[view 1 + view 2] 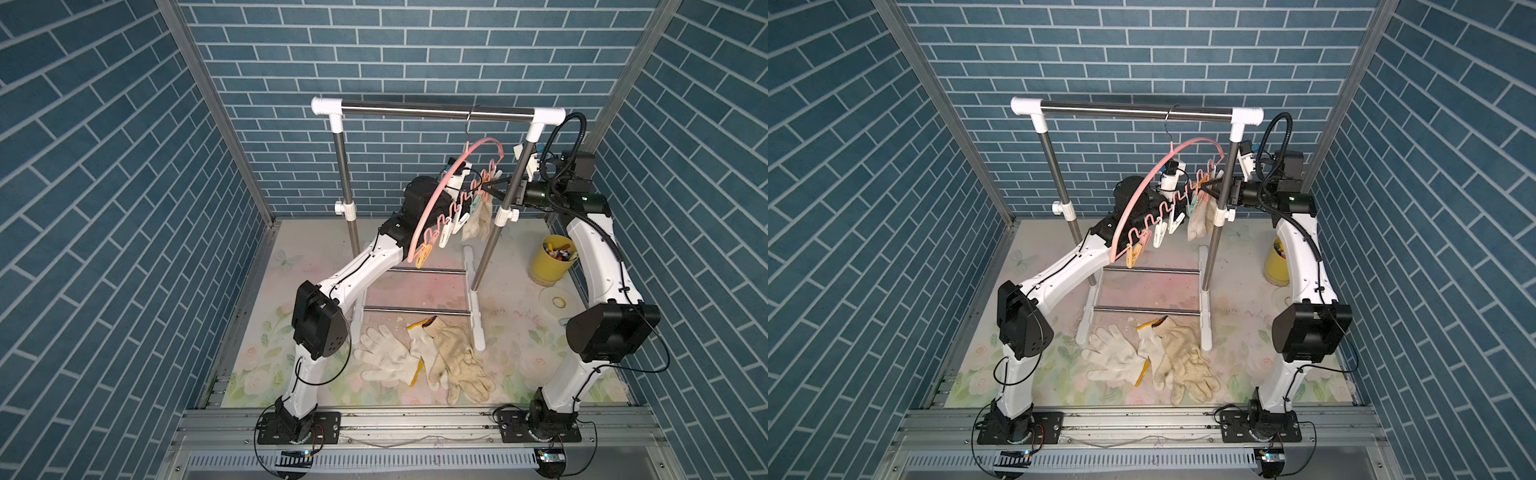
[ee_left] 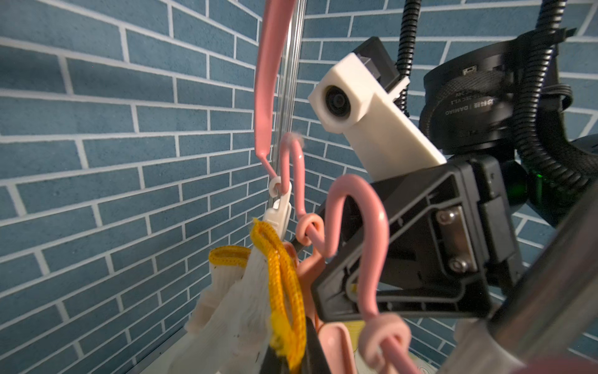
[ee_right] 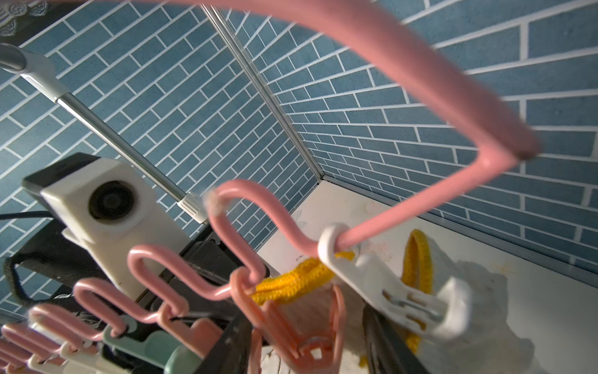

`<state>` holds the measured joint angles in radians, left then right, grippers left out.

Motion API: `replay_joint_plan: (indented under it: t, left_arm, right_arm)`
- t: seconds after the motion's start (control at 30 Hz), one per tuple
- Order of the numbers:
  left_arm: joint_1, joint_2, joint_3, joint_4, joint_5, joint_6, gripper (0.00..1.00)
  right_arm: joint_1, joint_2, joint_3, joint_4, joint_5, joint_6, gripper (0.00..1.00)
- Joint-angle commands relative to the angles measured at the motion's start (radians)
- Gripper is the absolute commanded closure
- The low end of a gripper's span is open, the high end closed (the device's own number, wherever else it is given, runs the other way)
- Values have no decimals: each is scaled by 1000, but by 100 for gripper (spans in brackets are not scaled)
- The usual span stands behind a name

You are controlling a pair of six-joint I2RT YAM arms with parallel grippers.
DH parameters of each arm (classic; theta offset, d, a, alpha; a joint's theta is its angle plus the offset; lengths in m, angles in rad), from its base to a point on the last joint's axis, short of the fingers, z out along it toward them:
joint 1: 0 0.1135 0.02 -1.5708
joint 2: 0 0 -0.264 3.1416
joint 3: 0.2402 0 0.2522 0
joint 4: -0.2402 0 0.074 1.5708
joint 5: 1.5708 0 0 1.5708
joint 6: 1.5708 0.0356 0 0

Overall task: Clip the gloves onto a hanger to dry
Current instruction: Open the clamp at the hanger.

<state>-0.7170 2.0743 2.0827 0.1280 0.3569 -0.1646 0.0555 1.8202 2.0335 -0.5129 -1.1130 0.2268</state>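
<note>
The pink hanger (image 1: 484,141) (image 1: 1196,141) (image 2: 268,81) (image 3: 404,64) hangs by its hook from the steel rack. Two gloves (image 1: 478,220) (image 1: 1200,220) dangle at its right end. A white clip (image 3: 404,301) grips one cuff. My left gripper (image 1: 478,194) (image 2: 291,356) is shut on the yellow-edged cuff of the other glove (image 2: 246,307), just under the clips. My right gripper (image 1: 492,189) (image 3: 304,340) is open, its fingers flanking a salmon clip (image 3: 301,323) beside that cuff (image 3: 291,278). Several more gloves (image 1: 436,361) (image 1: 1167,357) lie on the table in front.
The tall steel rack (image 1: 436,110) stands mid-table, its right post (image 1: 498,232) close to my right wrist. A yellow cup of pens (image 1: 548,259) and a tape roll (image 1: 557,301) sit at the right. Several unused clips (image 1: 440,237) hang along the hanger's lower left.
</note>
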Motion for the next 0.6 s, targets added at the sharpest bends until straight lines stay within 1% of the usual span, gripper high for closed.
replay_joint_plan:
  t: [0.0, 0.1, 0.27, 0.57]
  left_arm:
    - [-2, -13, 21, 45, 5, 5, 100]
    - [-2, -16, 19, 44, 4, 7, 100]
    - [-2, -20, 12, 44, 3, 10, 100]
    - [-1, -29, 1, 38, -5, 19, 100]
  right_arm:
    - [19, 21, 39, -27, -20, -58, 45]
    - [21, 27, 47, -26, -16, -58, 46]
    - [20, 25, 53, -26, -9, -61, 52]
    - [20, 21, 54, -29, -1, -70, 70]
